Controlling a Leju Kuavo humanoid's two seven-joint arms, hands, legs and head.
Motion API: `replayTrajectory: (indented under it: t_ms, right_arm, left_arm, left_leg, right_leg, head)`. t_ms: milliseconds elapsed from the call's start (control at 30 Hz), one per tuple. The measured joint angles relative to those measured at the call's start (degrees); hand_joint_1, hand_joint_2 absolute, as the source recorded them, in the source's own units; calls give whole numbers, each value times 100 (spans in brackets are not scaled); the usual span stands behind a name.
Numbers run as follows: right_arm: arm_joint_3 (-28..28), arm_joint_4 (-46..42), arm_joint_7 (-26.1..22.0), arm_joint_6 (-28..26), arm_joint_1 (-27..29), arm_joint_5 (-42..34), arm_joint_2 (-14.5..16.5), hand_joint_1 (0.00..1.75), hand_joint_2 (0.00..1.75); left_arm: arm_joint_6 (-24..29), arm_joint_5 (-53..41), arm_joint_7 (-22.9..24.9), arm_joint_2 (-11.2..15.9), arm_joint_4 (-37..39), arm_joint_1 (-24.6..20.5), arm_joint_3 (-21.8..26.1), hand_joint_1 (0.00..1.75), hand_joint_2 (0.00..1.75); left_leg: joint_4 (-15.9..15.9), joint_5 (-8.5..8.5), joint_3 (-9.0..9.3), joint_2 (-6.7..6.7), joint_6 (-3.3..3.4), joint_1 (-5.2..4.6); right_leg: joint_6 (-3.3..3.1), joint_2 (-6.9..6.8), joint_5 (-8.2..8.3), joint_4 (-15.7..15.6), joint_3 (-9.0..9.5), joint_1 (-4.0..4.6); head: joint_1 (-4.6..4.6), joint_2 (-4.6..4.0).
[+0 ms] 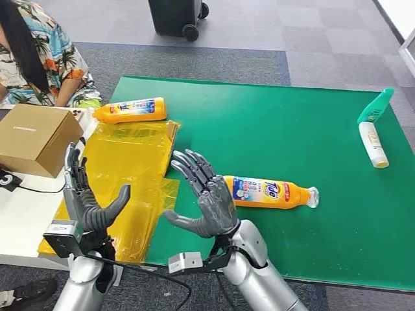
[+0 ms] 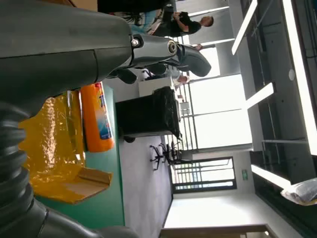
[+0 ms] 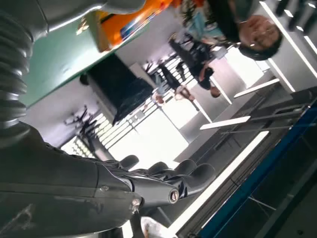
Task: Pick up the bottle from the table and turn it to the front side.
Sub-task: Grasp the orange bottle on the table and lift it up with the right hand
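Both hands (left (image 1: 91,201), right (image 1: 213,204)) spread fingers (image 1: 193,165), holding nothing.

The head view is looking forward and down from high on the robot over the green tabletop (image 1: 294,129), with both arms coming in from below. The left wrist view is sitting close behind the left robot hand (image 2: 160,52) and is turned on its side, facing across the tabletop edge toward windows and ceiling lights. The right wrist view is riding close behind the right robot hand (image 3: 164,181), tilted, facing up at the ceiling. All three are sharing the far orange bottle (image 1: 131,110) and black bin (image 1: 176,16).
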Motion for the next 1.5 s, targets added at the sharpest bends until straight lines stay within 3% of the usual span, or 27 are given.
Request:
replayTrajectory:
  t_ms: [133, 300, 400, 500, 633, 900, 1200, 1500]
  right_arm:
    - [-290, 301, 337, -2, -297, 497, -35, 0, 175]
    - [-276, 910, 1761, -3, -793, 2215, -326, 0, 175]
    - [-165, 1322, 2227, 25, -1050, 2625, -508, 0, 175]
    - [-14, 1705, 2418, 234, -1240, 2687, -637, 0, 175]
    - [280, 2078, 2660, 960, -1412, 2587, -835, 0, 175]
    - [652, 2283, 3154, 1961, -1486, 2350, -1221, 0, 175]
    - [782, 2149, 3634, 2594, -1413, 2259, -1666, 0, 175]
    - [826, 1980, 4107, 2786, -1368, 2424, -1916, 0, 175]
  left_arm:
    - [-68, -7, 0, -1, -1, 3, 7, 0, 175]
    - [-128, -113, 0, -9, -40, 96, 101, 0, 175]
    - [-154, -156, 0, -14, -87, 162, 169, 0, 175]
    - [-202, -176, 0, -27, -117, 194, 230, 0, 175]
    - [-318, -226, 0, -62, -126, 206, 323, 0, 175]
    - [-377, -295, 0, -127, -127, 222, 473, 0, 175]
    - [-373, -316, 0, -190, -152, 276, 602, 0, 175]
    - [-345, -319, -1, -208, -226, 358, 669, 0, 175]
  left_leg:
    - [0, 1, 1, 0, 0, 0]
    - [0, 6, 0, 0, 5, 0]
    - [0, 6, 0, 0, 4, 0]
    - [0, 6, 0, 0, 4, 0]
    - [0, 6, -1, 0, 4, 0]
    - [0, 6, -1, 0, 5, -1]
    - [0, 6, 0, 0, 5, -1]
    - [0, 6, 4, 0, 5, -1]
  right_leg:
    - [-1, 1, 4, 0, -1, -1]
    - [0, 0, 8, 0, 0, -1]
    - [0, 0, 8, 0, -1, -1]
    - [0, 0, 8, 0, -2, -1]
    - [0, -1, 8, 0, -1, -1]
    - [0, -1, 8, 0, -1, -1]
    - [0, 0, 8, 0, -1, -1]
    - [0, 0, 8, -1, 2, -1]
  head:
    - [1, 0]
    - [1, -1]
    - [1, 0]
    - [1, 0]
    - [2, -1]
    - [2, 0]
    - [2, 0]
    - [2, 1]
